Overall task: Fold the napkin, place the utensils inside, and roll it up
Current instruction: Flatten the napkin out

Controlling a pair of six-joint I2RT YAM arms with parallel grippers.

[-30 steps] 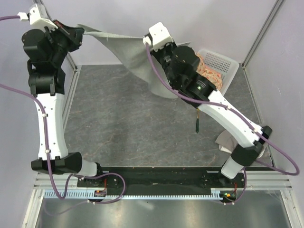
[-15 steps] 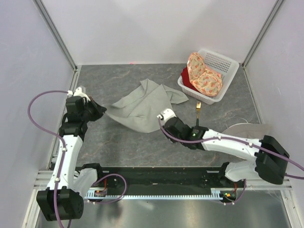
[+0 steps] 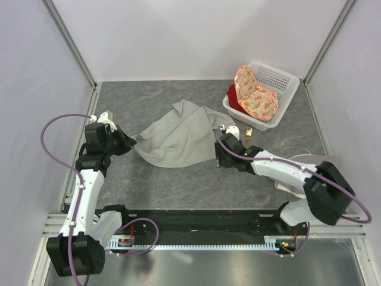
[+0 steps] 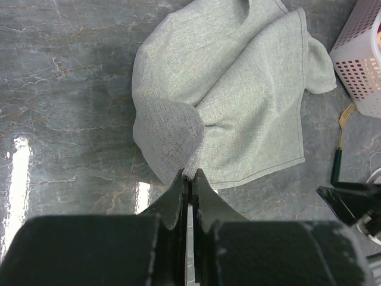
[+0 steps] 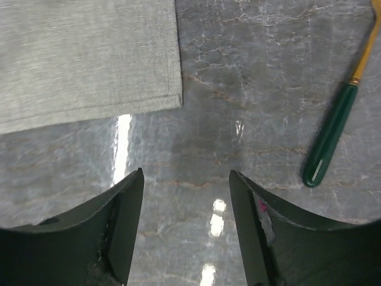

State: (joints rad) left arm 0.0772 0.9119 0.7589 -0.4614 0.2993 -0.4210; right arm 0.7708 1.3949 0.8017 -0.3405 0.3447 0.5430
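The sage-grey napkin (image 3: 178, 134) lies rumpled and partly spread on the dark table. My left gripper (image 3: 132, 145) is shut on its left corner, and in the left wrist view the cloth (image 4: 238, 89) is pinched between the closed fingertips of that gripper (image 4: 190, 174). My right gripper (image 3: 220, 154) hovers low, just off the napkin's near right corner (image 5: 89, 59), open and empty (image 5: 186, 179). The fork (image 3: 249, 132), gold head and dark green handle (image 5: 330, 137), lies right of the napkin, partly hidden by my right arm in the top view.
A white basket (image 3: 280, 83) at the back right holds an orange floral cloth (image 3: 253, 95) and a red one. A paler beige cloth (image 3: 294, 173) lies under my right arm near the right edge. The basket (image 4: 363, 59) also shows in the left wrist view.
Both arms have come down from holding the napkin up in the air. The napkin now lies on the table; my right gripper has let go of it and opened.
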